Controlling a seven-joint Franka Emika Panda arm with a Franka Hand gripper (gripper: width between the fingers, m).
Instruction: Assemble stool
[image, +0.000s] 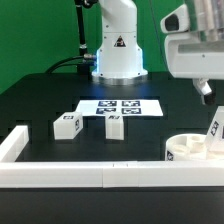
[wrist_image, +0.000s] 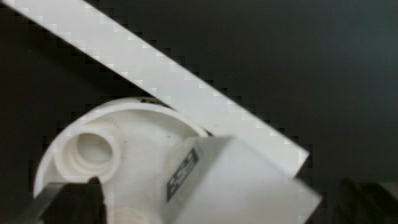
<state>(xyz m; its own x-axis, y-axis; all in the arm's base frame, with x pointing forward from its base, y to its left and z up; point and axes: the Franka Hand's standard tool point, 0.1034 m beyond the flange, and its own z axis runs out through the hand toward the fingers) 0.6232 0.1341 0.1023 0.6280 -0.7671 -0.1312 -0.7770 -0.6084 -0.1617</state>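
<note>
At the exterior view's right, we see the seat (image: 185, 150) just beside the rail (image: 60, 172), with one leg (image: 214, 127) tilted at its edge beneath the gripper (image: 206, 92). Through the wrist view, we find the fingers (wrist_image: 63, 205) spread wide, clear of that leg.

Exterior view is bright and evenly lit from above. White robot base (image: 118, 50) and border rail (image: 60, 172) are nearly blown out, with little surface detail. Black table (image: 40, 95) swallows light, so shadows on it are barely readable. Gripper (image: 205, 92) at the exterior view's right is soft, slightly smeared. Low resolution, pixelated edges throughout. Wrist view is dimmer, with soft focus overall: border rail (wrist_image: 160, 80) glares white with jagged edges, seat (wrist_image: 107, 140) is shaded grey in its hollow, the leg (wrist_image: 240, 175) tag is an unreadable blur, and the fingers (wrist_image: 71, 205) are dark and out of focus.
</note>
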